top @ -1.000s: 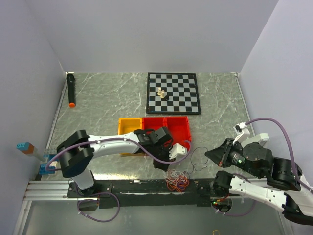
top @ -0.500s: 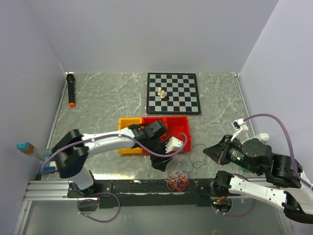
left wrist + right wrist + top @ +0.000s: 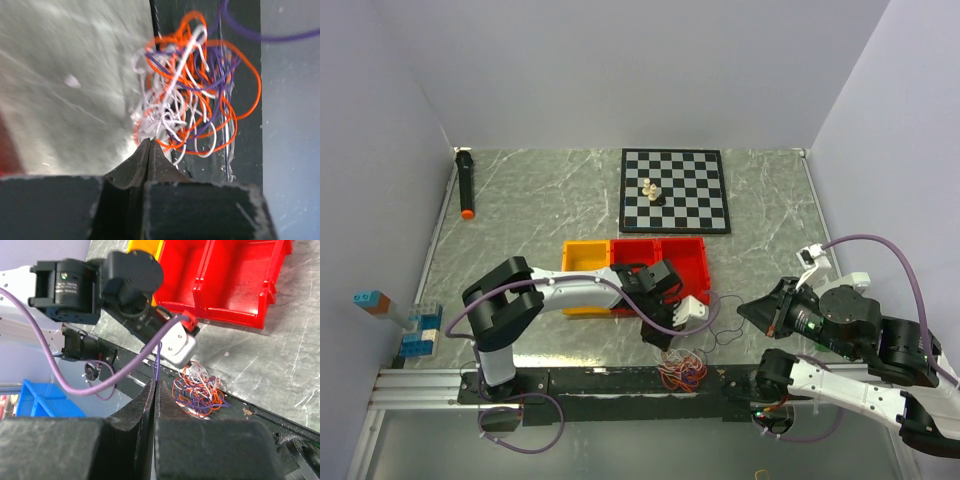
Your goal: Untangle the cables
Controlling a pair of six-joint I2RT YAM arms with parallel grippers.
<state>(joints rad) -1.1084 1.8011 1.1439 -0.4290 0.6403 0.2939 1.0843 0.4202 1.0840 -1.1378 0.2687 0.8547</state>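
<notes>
Cables (image 3: 682, 368) lie in one small orange, red, purple and white knot at the near edge of the marble table (image 3: 520, 200), partly over the black rail (image 3: 600, 380) that carries the arm bases. From above, the left claw (image 3: 664, 344) points down at the far side of the knot, and the red bins (image 3: 660, 260) and yellow bin (image 3: 584, 262) sit just behind its wrist. The right claw (image 3: 745, 310) hangs well to the right of the knot, its tips aimed left. A loose purple strand loops across the marble between the two claws, and the chessboard (image 3: 674, 190) is far back, well apart from both.

Left wrist view: the claw's two fingers are pressed together with no gap, their tip right at the near fringe of the knot, against the white strands (whether one is actually pinched, I cannot tell). The knot straddles the line where marble meets the dark rail.

Right wrist view: the right claw's fingers are also together, and a thin purple strand (image 3: 157, 362) rises straight out from between their tips, so it is clamped on that strand. Beyond it the knot sits on the rail's edge beside the left wrist's white camera housing (image 3: 177, 347), with the red bins behind.
</notes>
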